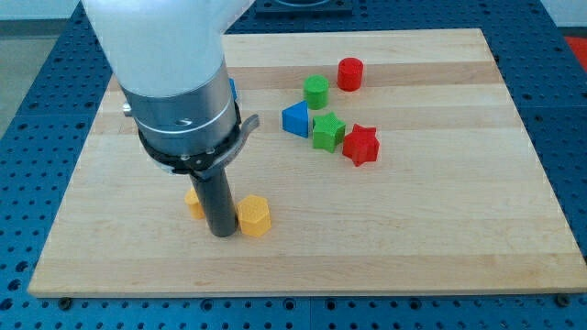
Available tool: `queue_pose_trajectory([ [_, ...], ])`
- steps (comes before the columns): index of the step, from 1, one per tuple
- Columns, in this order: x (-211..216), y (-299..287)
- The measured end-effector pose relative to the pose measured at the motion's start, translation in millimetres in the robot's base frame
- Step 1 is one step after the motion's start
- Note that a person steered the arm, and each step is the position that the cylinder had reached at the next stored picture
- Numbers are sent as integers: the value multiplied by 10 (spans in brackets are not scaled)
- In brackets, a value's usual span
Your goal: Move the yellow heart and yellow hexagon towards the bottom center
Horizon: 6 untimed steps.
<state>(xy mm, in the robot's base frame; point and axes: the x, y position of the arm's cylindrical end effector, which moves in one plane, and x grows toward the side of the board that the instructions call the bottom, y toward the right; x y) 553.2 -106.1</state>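
Observation:
The yellow hexagon point(254, 216) lies on the wooden board point(440, 211) at lower left of centre. My tip point(222, 233) rests on the board, touching the hexagon's left side. A second yellow block, the heart point(193, 203), is mostly hidden behind the rod, just left of it. The arm's wide body covers the board's upper left.
A group stands at the upper middle: a blue block point(295, 119), a green cylinder point(316, 91), a green star-like block point(328, 132), a red cylinder point(349, 73) and a red star point(361, 145). A blue sliver point(233, 90) shows beside the arm's body.

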Motion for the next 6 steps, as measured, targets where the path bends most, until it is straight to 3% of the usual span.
queue_pose_trajectory([
  [2, -19, -1004],
  [3, -665, -965],
  [6, -362, -667],
])
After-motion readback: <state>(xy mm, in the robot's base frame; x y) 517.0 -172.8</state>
